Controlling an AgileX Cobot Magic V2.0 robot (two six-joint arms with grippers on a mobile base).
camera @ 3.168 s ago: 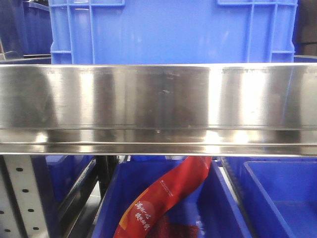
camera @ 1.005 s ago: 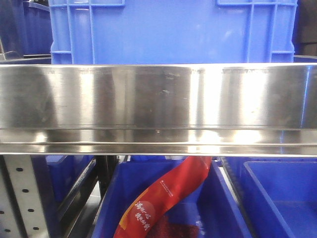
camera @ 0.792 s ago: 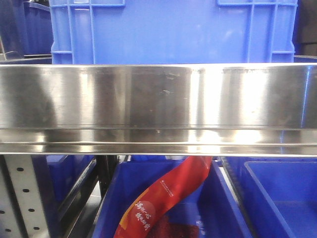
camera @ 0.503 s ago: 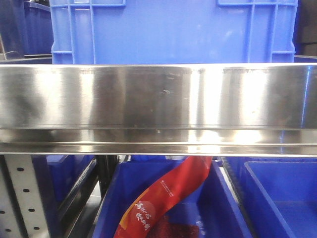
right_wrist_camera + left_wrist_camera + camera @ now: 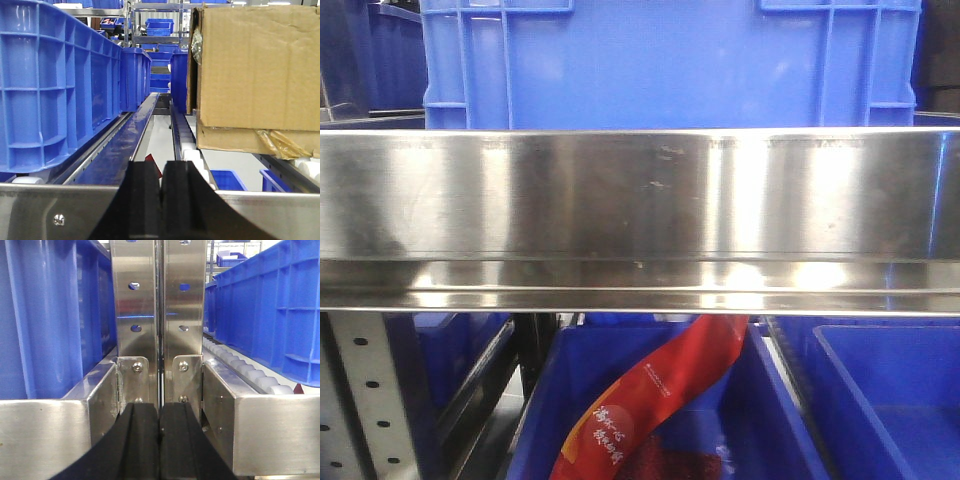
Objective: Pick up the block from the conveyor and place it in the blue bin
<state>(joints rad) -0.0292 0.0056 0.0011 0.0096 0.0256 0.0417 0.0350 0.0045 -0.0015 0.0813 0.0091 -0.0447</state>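
Observation:
The block is out of view in every frame. Blue bins show in all views, and I cannot tell which one the task means. A large blue bin (image 5: 670,60) stands on the steel shelf rail (image 5: 640,200). Another blue bin (image 5: 545,420) sits below the rail with a red printed packet (image 5: 650,400) in it. My left gripper (image 5: 160,407) is shut and empty, its black fingers (image 5: 137,440) pressed together in front of a steel upright (image 5: 157,315). My right gripper (image 5: 161,167) is also shut on nothing, low over a steel rail (image 5: 45,210).
The left wrist view has blue bin walls on both sides (image 5: 45,315) (image 5: 270,305) and white rollers (image 5: 250,375). In the right wrist view a cardboard box (image 5: 255,70) rests on rollers at the right, a blue bin (image 5: 55,85) stands at the left, and a small red corner (image 5: 152,161) pokes up behind the fingers.
Only the reflections on the steel shelf rail shift a little. The bins and the red packet have not moved.

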